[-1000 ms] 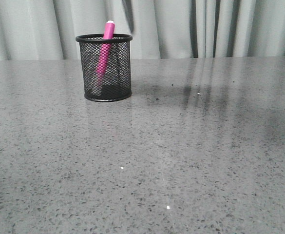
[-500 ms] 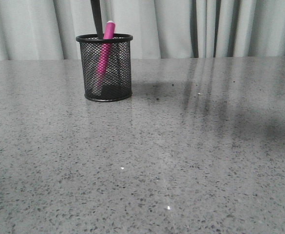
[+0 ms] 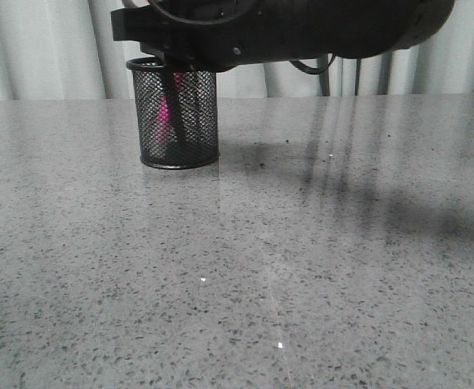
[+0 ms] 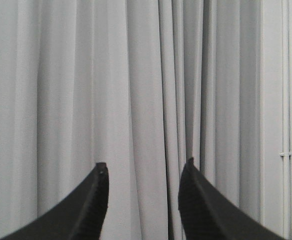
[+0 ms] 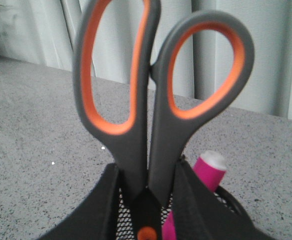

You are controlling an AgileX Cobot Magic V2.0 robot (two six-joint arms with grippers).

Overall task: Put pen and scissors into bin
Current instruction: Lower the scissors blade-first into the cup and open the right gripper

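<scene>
The scissors [image 5: 150, 110] stand handles-up, grey loops lined in orange, orange pivot screw low between the right gripper [image 5: 146, 200] fingers, which are clamped on them just below the loops. Blades go down into the black mesh bin [image 3: 176, 113] at the table's [image 3: 301, 259] far left, next to the pink pen [image 5: 208, 170]. The arm hides part of the bin's rim in the front view. The left gripper [image 4: 143, 200] is spread, empty, facing curtains [image 4: 136, 75].
</scene>
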